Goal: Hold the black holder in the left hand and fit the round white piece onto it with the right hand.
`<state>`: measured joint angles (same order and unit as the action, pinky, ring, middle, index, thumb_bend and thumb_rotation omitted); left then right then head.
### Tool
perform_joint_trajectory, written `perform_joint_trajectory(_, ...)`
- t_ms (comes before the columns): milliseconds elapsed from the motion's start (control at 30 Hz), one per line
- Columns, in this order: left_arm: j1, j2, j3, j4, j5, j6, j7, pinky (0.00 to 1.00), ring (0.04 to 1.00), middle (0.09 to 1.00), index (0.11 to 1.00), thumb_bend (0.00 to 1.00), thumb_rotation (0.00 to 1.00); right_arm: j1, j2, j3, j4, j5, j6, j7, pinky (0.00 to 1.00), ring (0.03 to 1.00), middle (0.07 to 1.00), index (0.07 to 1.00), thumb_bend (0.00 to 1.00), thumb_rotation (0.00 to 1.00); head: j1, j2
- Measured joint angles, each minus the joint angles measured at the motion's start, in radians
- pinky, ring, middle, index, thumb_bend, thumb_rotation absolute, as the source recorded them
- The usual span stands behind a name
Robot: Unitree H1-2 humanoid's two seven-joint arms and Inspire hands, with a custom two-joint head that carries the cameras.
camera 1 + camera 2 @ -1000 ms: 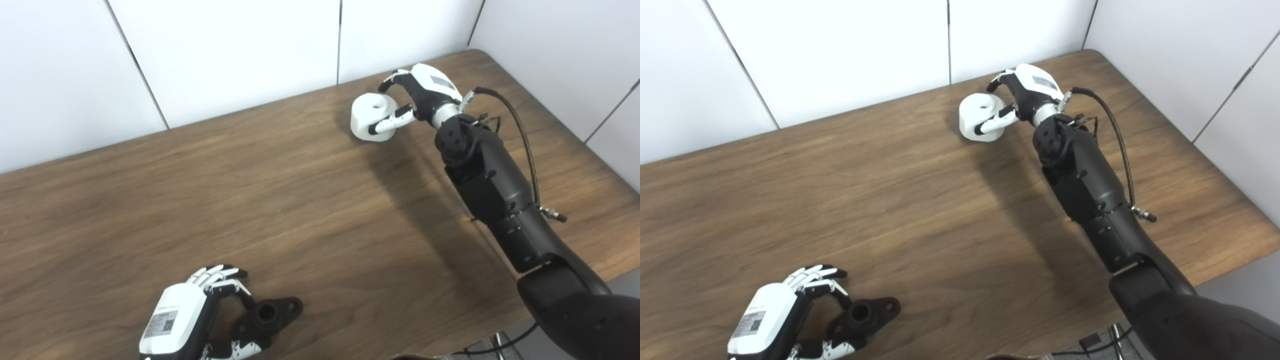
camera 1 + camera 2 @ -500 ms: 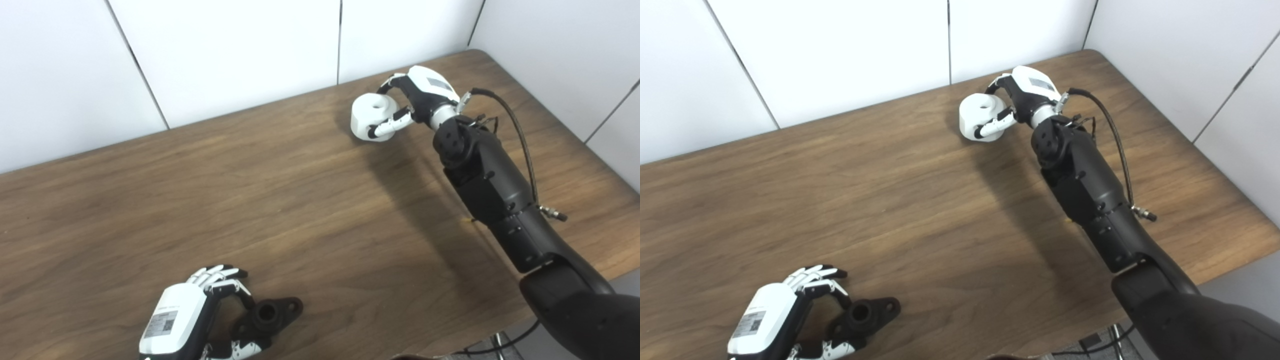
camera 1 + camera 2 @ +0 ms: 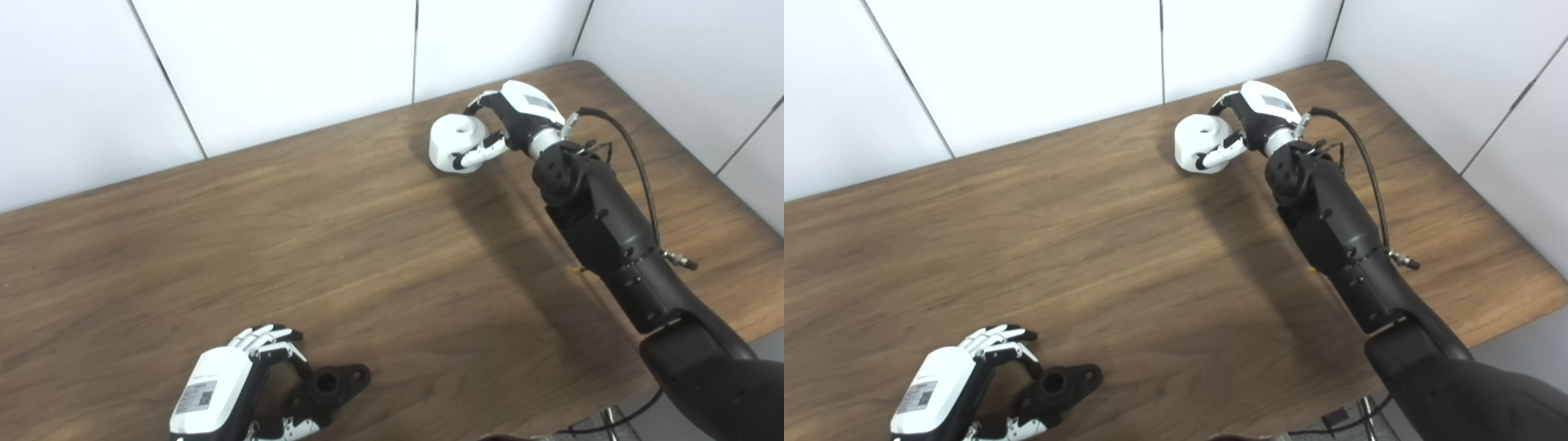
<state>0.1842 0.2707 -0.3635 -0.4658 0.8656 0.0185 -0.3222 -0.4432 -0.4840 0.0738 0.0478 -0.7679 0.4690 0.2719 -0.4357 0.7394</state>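
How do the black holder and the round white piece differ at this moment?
The black holder is dark, flat and flanged with a central bore; the round white piece is a chunky pale cylinder. The holder sits near the table's front by the left hand; the piece sits far back in the right hand. Both rest on the table.

White-shelled hands (image 3: 211,392), black fingertips; black right forearm (image 3: 606,236), looped cable (image 3: 637,165).

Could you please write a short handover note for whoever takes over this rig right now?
Left hand: at the table's near edge, fingers curled around the black holder, which seems to rest on the table.
Right hand: at the far side, closed on the round white piece, at or just above the tabletop.
Done: both parts grasped.
Left: bring the white piece across and fit it onto the holder.
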Motion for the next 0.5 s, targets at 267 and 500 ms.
perform_joint_trajectory(267,0.0,-0.001,0.0,0.0,-0.002,0.0,0.0,0.86,0.849,0.792,0.487,0.52,0.05,0.0,0.0,0.0,0.0,0.001,0.0,0.001,0.82,0.941,0.879,0.69,0.71,0.3,0.0,0.005)
perform_joint_trajectory(500,0.0,-0.001,0.003,0.0,-0.005,0.0,0.0,0.86,0.85,0.792,0.487,0.52,0.05,0.0,0.0,0.0,0.0,0.001,0.0,0.002,0.83,0.941,0.882,0.651,0.7,0.29,-0.002,0.005)
